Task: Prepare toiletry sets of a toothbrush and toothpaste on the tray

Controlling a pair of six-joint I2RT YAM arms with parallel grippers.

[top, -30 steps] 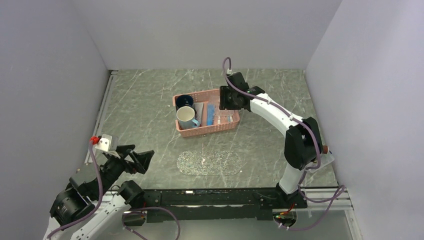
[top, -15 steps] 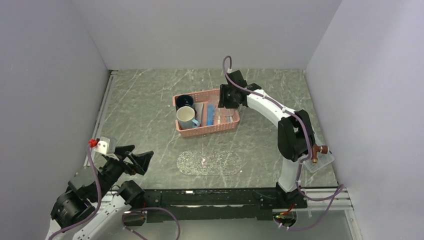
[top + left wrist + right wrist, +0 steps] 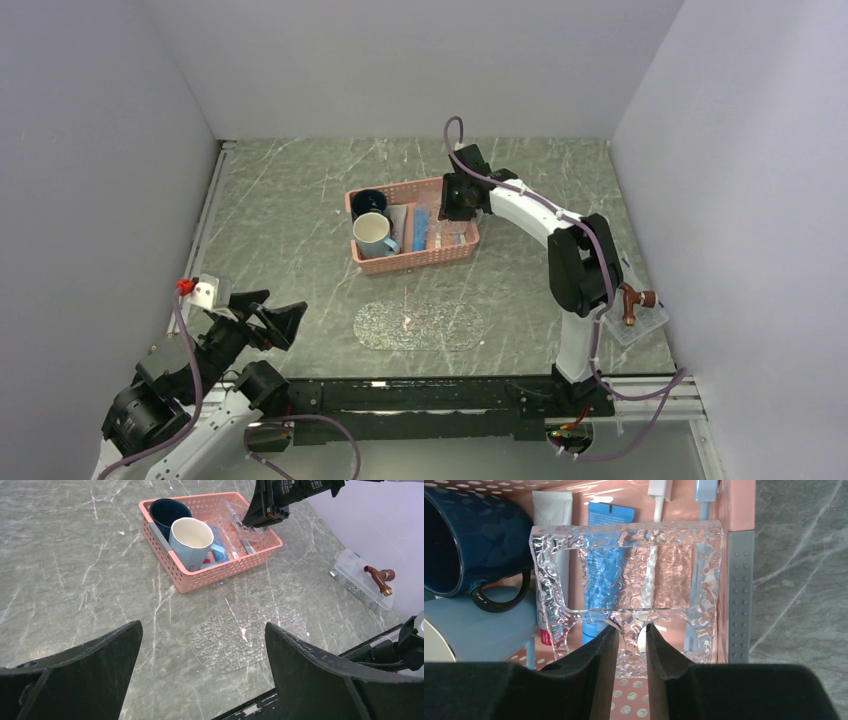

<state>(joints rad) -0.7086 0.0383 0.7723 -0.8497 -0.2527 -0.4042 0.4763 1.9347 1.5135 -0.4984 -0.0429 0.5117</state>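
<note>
The clear oval tray (image 3: 419, 325) (image 3: 250, 635) lies bare on the table, near the front. In the pink basket (image 3: 412, 262) (image 3: 741, 505) lie a blue toothpaste (image 3: 609, 517), a white toothpaste with a red end (image 3: 551, 510), a white toothbrush (image 3: 659, 492) and a paler bluish one (image 3: 706, 492). A clear textured plastic piece (image 3: 624, 542) with round cut-outs stands over them. My right gripper (image 3: 631, 627) (image 3: 452, 205) reaches down into the basket, shut on the strip between two cut-outs. My left gripper (image 3: 202, 626) (image 3: 280, 320) hangs open, high at the front left, with nothing in it.
A dark blue mug (image 3: 454, 535) (image 3: 167, 511) and a light blue mug (image 3: 192, 540) fill the basket's left half. A clear rectangular box with a brown piece (image 3: 636, 312) (image 3: 362, 577) sits at the table's right edge. Grey walls close in on three sides.
My right gripper's jaws have narrowed onto the clear piece, and the right arm's elbow has swung left and more upright. The left arm barely shifted.
</note>
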